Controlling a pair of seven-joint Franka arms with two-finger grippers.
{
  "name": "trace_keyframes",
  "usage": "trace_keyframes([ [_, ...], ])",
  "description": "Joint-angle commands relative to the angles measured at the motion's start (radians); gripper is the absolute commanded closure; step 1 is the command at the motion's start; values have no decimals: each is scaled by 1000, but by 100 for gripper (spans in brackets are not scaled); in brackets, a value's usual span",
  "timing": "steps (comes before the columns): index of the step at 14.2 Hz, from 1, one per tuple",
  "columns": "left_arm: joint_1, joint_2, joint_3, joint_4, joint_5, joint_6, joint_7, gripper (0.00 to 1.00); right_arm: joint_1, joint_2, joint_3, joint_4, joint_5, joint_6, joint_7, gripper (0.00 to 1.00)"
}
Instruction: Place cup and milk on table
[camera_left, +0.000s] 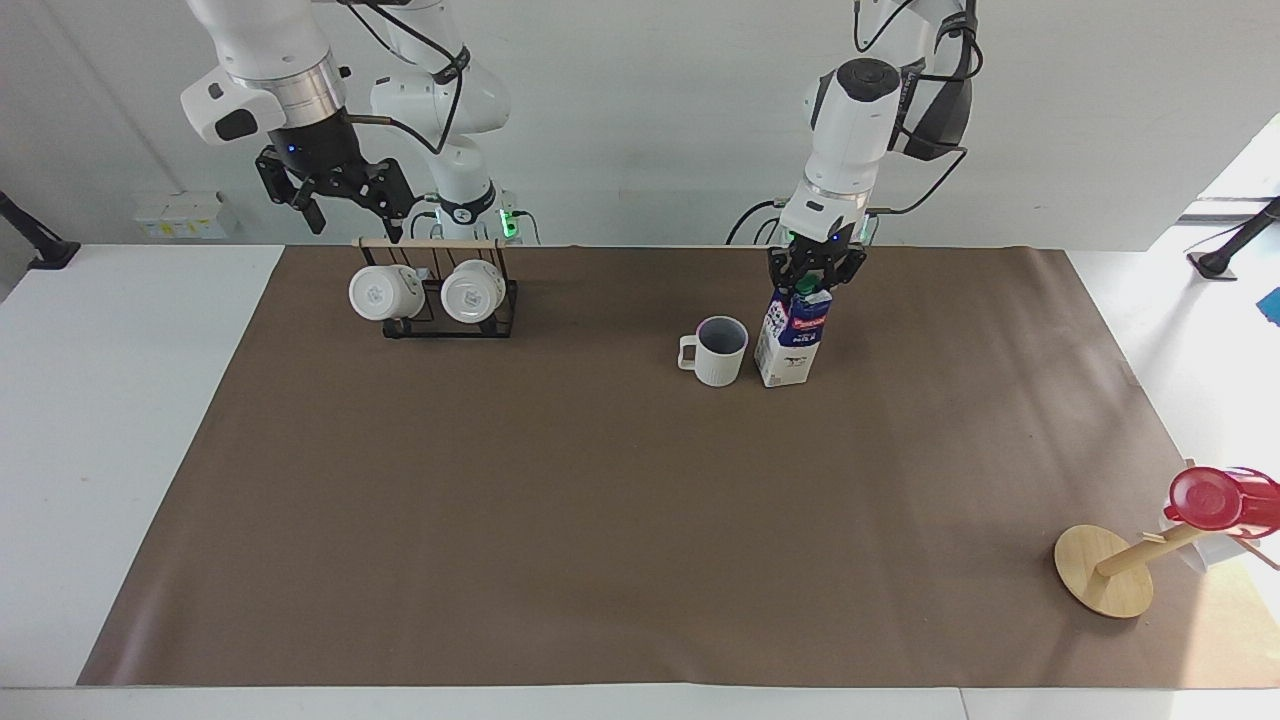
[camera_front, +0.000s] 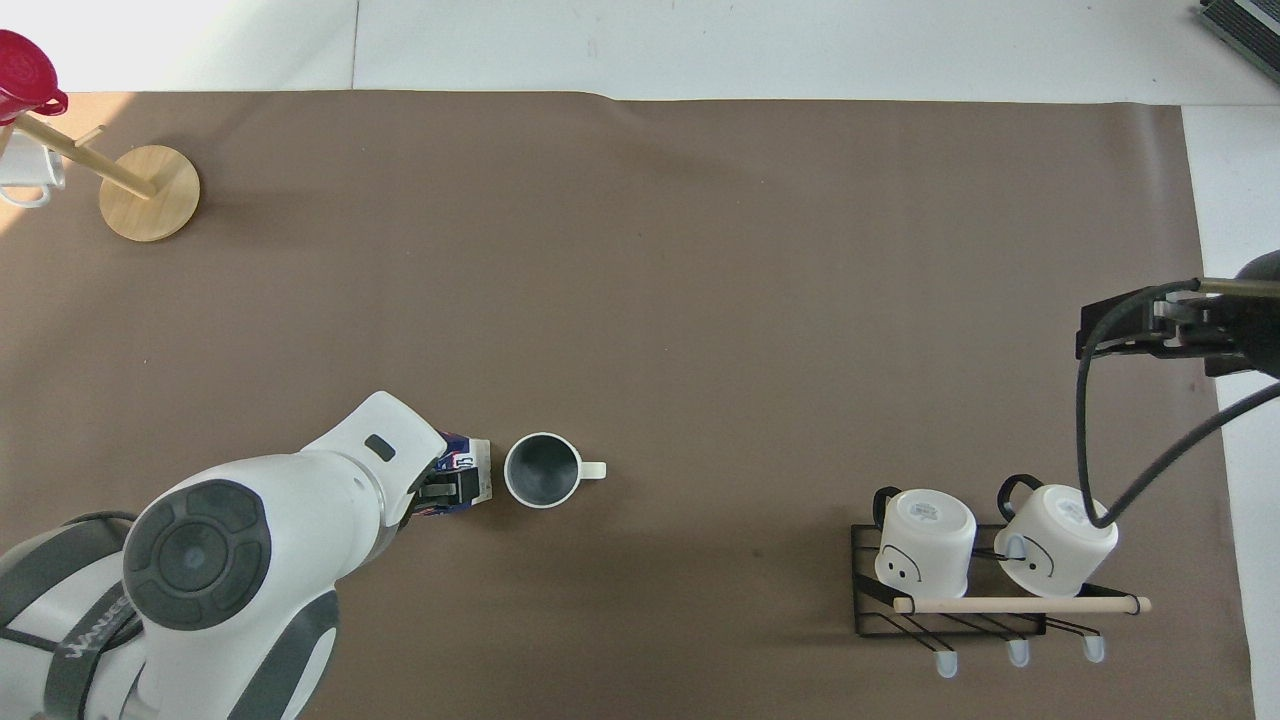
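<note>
The milk (camera_left: 790, 340), a white and dark-blue carton with a green cap, stands upright on the brown paper of the table (camera_left: 600, 520). My left gripper (camera_left: 815, 275) sits right at the carton's top, around the cap; from above, the left gripper (camera_front: 445, 488) hides most of the milk (camera_front: 470, 462). The cup (camera_left: 721, 350), off-white and ribbed with a dark inside, stands beside the carton toward the right arm's end, its handle pointing away from the carton. From overhead the cup (camera_front: 541, 470) stands free. My right gripper (camera_left: 350, 222) waits open and empty over the mug rack.
A black wire rack (camera_left: 450, 325) with a wooden bar holds two white mugs (camera_left: 385, 292) near the right arm's base. A round wooden disc with a peg (camera_left: 1100, 570) and a red-lidded thing (camera_left: 1215, 498) sit at the left arm's end, far from the robots.
</note>
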Motion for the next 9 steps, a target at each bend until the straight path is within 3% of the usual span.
trace_keyframes([
  [1,-24,-2,13,89,7,-127,-7,0,-12,-23,1,-26,18,5,-20,0],
  [5,0,-4,23,231,7,-298,4,0,-12,-23,-1,-26,18,3,-20,0],
  [9,131,4,28,406,6,-448,155,0,-12,-23,-1,-26,18,5,-20,0],
])
